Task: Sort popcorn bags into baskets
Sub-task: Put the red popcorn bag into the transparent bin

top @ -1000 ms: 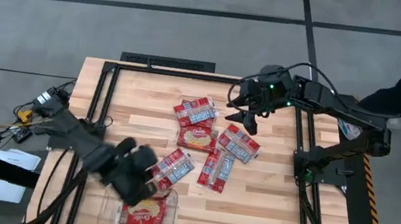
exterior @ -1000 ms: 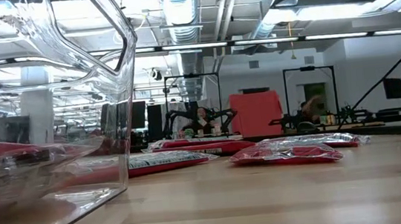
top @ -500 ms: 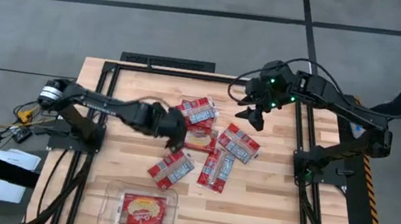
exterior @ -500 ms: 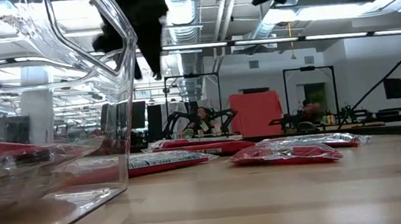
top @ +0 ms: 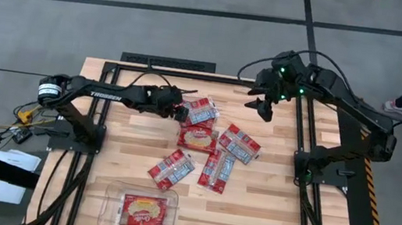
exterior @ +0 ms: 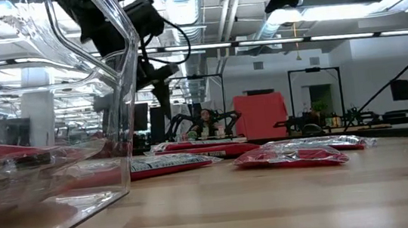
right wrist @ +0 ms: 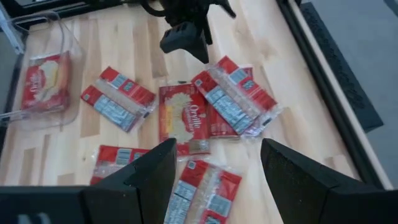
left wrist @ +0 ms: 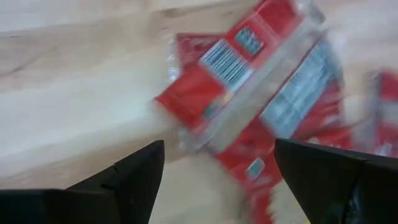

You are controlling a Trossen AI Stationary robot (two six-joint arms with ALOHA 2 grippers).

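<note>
High view: clear tub [top: 109, 214] holds one popcorn bag [top: 143, 211].

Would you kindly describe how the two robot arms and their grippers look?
Both arms are dark, slim and jointed, with loose black cables looping along them. The left arm bears white TROSSEN lettering and a silver ring near its base. The right arm shows small green lights by the wrist. Each gripper has two dark, flat, angular fingers.

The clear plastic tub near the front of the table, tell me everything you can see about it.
The tub is a deep, see-through plastic rectangle with rounded corners, sitting flat on the wooden table near its front edge on the left arm's side. One red popcorn bag lies flat inside, popcorn picture up. Neither gripper touches it.
</note>
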